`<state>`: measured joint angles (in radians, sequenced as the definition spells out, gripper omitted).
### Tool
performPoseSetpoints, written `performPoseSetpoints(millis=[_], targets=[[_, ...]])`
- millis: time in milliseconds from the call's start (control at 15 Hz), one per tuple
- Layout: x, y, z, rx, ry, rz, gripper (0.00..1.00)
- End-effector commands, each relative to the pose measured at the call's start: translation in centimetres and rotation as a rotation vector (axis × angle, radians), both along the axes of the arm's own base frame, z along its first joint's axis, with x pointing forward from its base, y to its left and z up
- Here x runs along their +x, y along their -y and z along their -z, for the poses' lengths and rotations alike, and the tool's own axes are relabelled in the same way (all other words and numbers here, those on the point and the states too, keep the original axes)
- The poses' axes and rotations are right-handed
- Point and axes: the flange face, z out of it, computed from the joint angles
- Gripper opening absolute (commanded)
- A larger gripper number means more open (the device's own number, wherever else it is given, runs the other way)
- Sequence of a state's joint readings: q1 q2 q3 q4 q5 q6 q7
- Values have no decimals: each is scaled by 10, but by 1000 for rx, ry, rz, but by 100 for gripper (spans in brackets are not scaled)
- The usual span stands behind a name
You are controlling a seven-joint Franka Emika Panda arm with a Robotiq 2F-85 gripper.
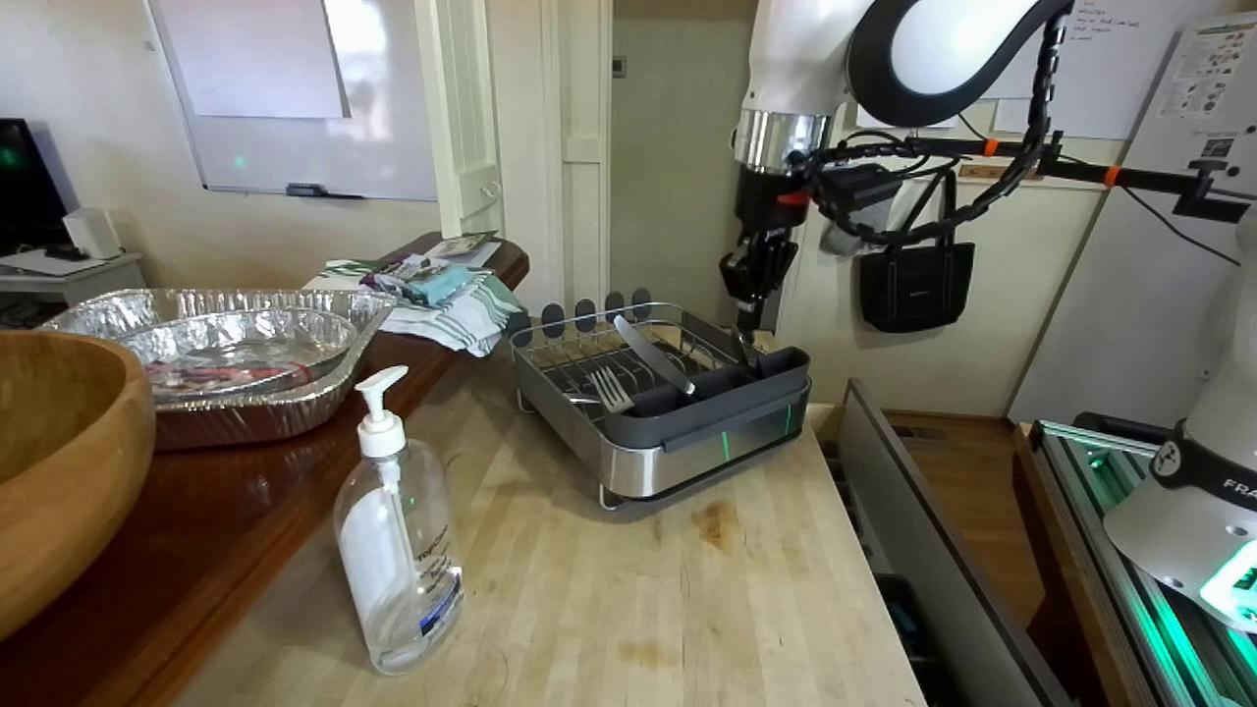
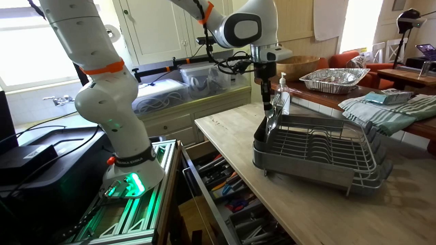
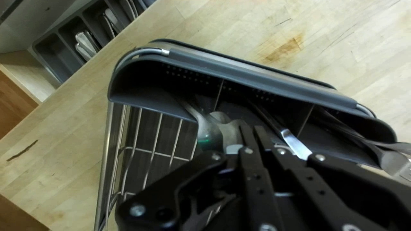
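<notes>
Gripper right at the spoons, min. 2, in the cutlery caddy! Jaws together bar a sliver, can't tell if anything's pinched. Prob. grip stage; next move, IMO, calls for confirming hold, then straight up w/o snagging the knife.

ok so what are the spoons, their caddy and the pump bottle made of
Spoons: likely stainless steel, fairly smooth; silvery, reflective backs.
Caddy: probably plastic, matte; dark grey, no metallic glint.
Pump bottle: glossy plastic or glass, can't tell which; transparent sides.

Cutlery leans in the dish rack on the counter.
</notes>
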<state>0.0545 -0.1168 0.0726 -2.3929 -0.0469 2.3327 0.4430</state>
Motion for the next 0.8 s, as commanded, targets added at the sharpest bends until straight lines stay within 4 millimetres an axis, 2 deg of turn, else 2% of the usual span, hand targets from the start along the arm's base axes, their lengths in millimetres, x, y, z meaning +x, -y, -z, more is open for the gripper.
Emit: performPoseSetpoints(millis=[0,333,733], targets=[[-15,-2,-31,21,44,-18,1],[-21,-11,-58,61,85,-52,1],[-23,-21,-74,100,125,-96,1]])
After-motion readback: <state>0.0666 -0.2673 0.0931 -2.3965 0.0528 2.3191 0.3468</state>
